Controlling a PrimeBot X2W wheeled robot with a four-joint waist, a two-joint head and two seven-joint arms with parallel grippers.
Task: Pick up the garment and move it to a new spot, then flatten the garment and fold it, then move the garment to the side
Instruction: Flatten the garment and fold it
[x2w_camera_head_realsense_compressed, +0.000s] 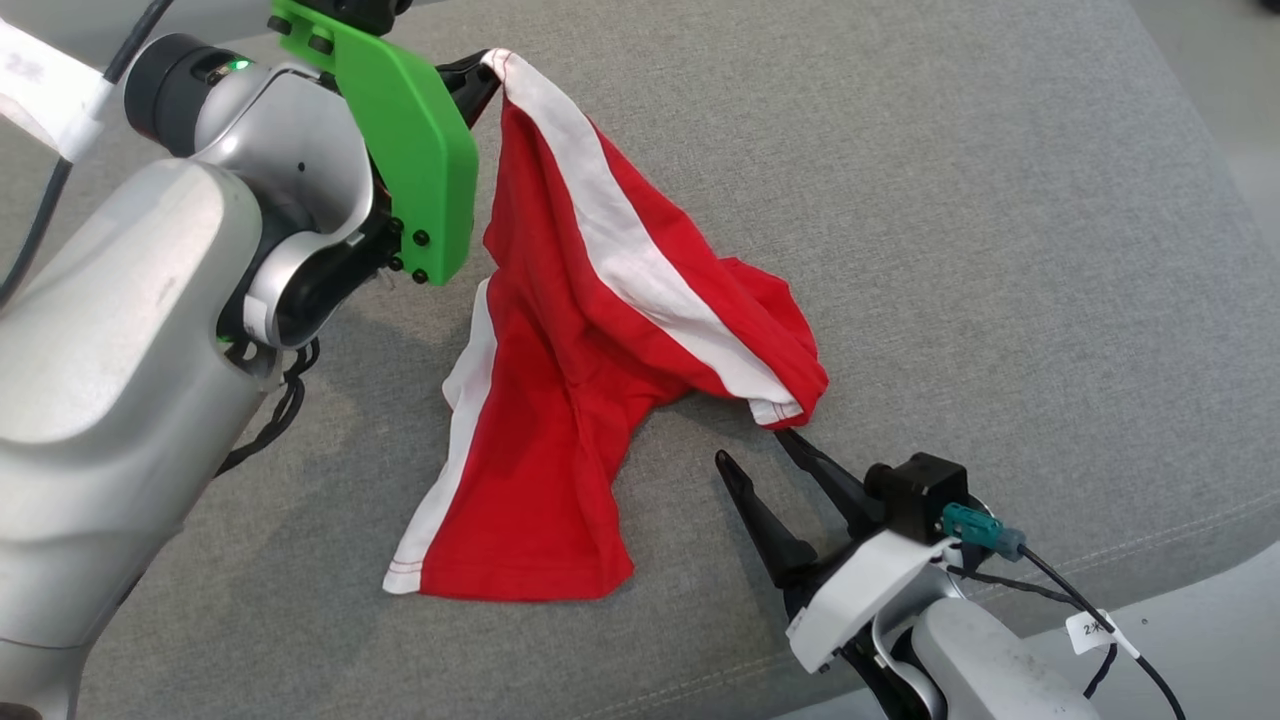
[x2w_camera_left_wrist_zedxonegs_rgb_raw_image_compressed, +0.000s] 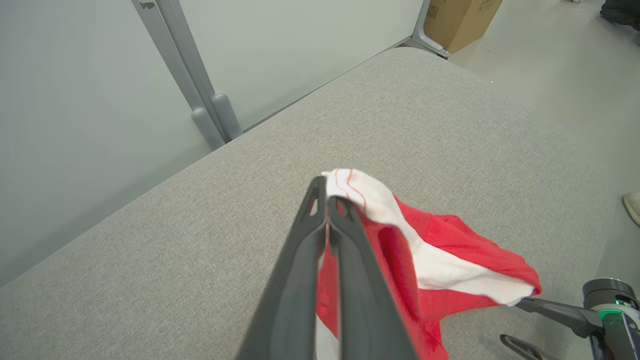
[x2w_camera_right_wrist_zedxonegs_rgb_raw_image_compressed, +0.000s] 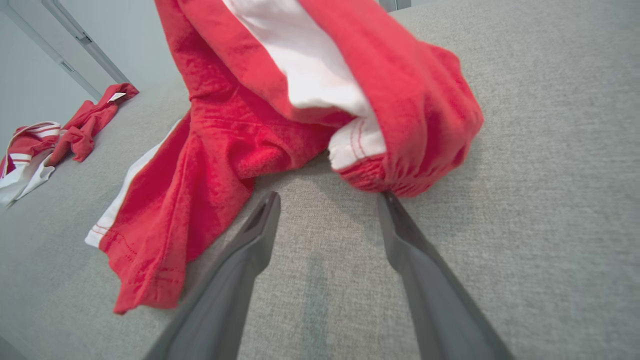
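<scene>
The garment (x2w_camera_head_realsense_compressed: 560, 380) is a pair of red shorts with white side stripes, draped on the grey padded surface (x2w_camera_head_realsense_compressed: 950, 200). My left gripper (x2w_camera_head_realsense_compressed: 487, 80) is shut on its white-striped top corner and holds that corner raised; the left wrist view shows the same gripper (x2w_camera_left_wrist_zedxonegs_rgb_raw_image_compressed: 326, 192) pinching the garment (x2w_camera_left_wrist_zedxonegs_rgb_raw_image_compressed: 435, 250). My right gripper (x2w_camera_head_realsense_compressed: 752, 446) stands open at the garment's lower right corner, one fingertip touching the hem. In the right wrist view that gripper (x2w_camera_right_wrist_zedxonegs_rgb_raw_image_compressed: 327, 200) has bare surface between its fingers, the garment (x2w_camera_right_wrist_zedxonegs_rgb_raw_image_compressed: 280, 115) just beyond.
More red and white clothes (x2w_camera_right_wrist_zedxonegs_rgb_raw_image_compressed: 55, 140) lie in a heap at the far left of the right wrist view. A pale wall panel with grey posts (x2w_camera_left_wrist_zedxonegs_rgb_raw_image_compressed: 200, 95) borders the surface. A cardboard box (x2w_camera_left_wrist_zedxonegs_rgb_raw_image_compressed: 460, 20) stands on the floor beyond it.
</scene>
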